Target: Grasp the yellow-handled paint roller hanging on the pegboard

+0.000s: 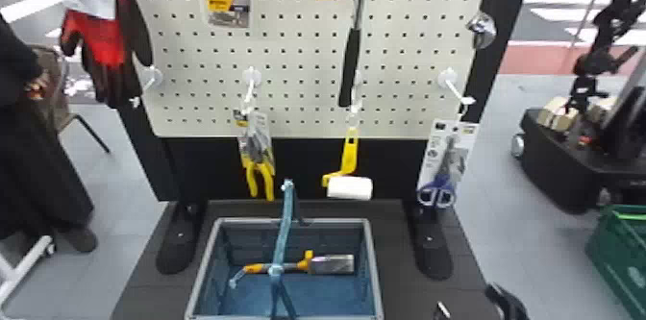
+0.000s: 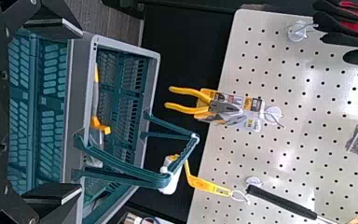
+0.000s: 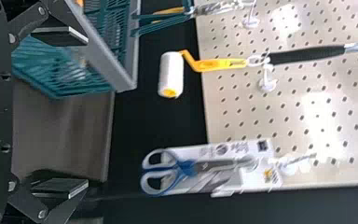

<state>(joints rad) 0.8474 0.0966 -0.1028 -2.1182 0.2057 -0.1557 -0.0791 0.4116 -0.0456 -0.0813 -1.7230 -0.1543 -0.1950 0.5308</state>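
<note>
Head view shows the yellow-handled paint roller (image 1: 349, 165) hung by a thin wire loop from a white plastic hook (image 1: 355, 100) at the lower edge of the pegboard (image 1: 298, 55). Its flat yellow handle is seen against the black panel beneath. The short white sleeve lies crosswise at the bottom, just above the back rim of the grey-blue lattice basket (image 1: 371, 256) on the dark worktop (image 1: 413, 290). Both the left fingers (image 2: 58, 28) and the right fingers (image 3: 58, 35) are held spread wide with nothing between them, well apart from the roller. The right arm is judged the better placed, since the roller (image 3: 200, 63) is seen unobstructed in its wrist view. In the left wrist view it (image 2: 200, 183) is partly crossed by the basket's raised teal bail (image 2: 121, 163). A sound grasp would be taken across the smooth, rigid plastic handle, below the wire loop and above the cranked bend. The soft, fuzzy sleeve is best avoided, as it would likely give and turn. Care is needed with the black rubbery hammer grip (image 1: 350, 64) hanging just above, and the freely hung roller may swing if it is nudged before the fingers are brought together.
</note>
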